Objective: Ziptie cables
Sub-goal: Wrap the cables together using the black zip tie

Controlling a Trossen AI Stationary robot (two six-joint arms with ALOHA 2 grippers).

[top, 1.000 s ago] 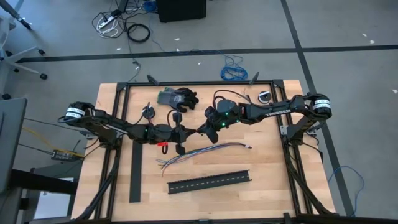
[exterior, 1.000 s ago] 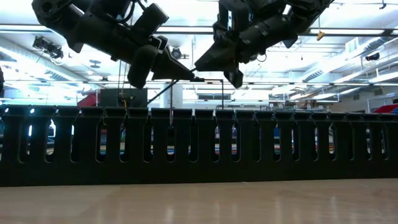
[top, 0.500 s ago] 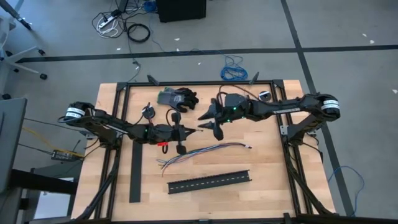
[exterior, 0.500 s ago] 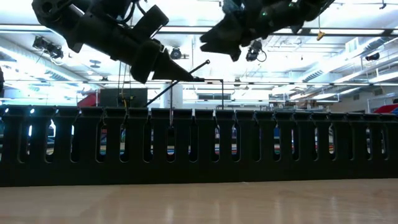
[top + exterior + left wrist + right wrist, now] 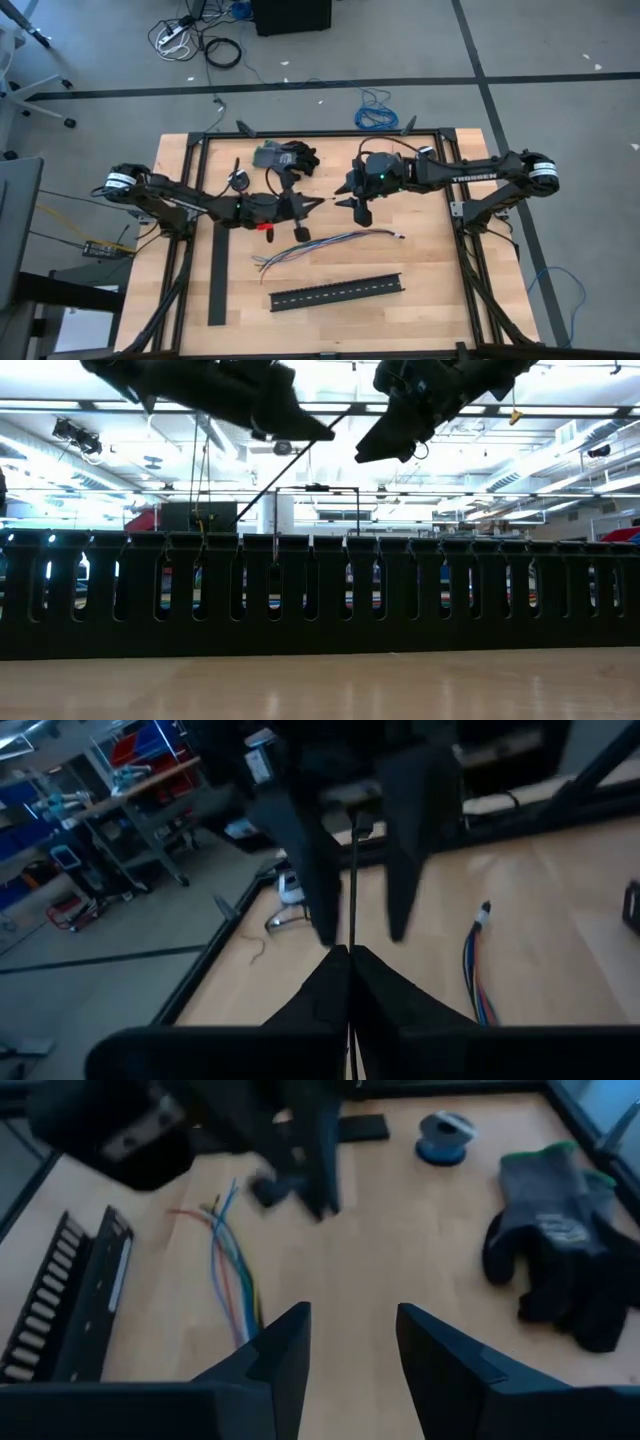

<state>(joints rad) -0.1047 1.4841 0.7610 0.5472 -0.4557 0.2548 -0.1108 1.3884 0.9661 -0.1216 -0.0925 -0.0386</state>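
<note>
Cables [image 5: 325,244] unmoved; right gripper [image 5: 351,192] now withdrawn, jaws apart, empty; left gripper [image 5: 318,202] pinching zip tie [image 5: 352,890].

Even overhead light falls on the tabletop [image 5: 430,260] with soft shadows. Ceiling lights glare in the low view; both wrist views are motion-blurred.

Two dark jointed arms, white bands at shoulder ends. Right arm [image 5: 470,176]: white lettering, green light. Left arm [image 5: 190,203]: green light, red spot.
</note>
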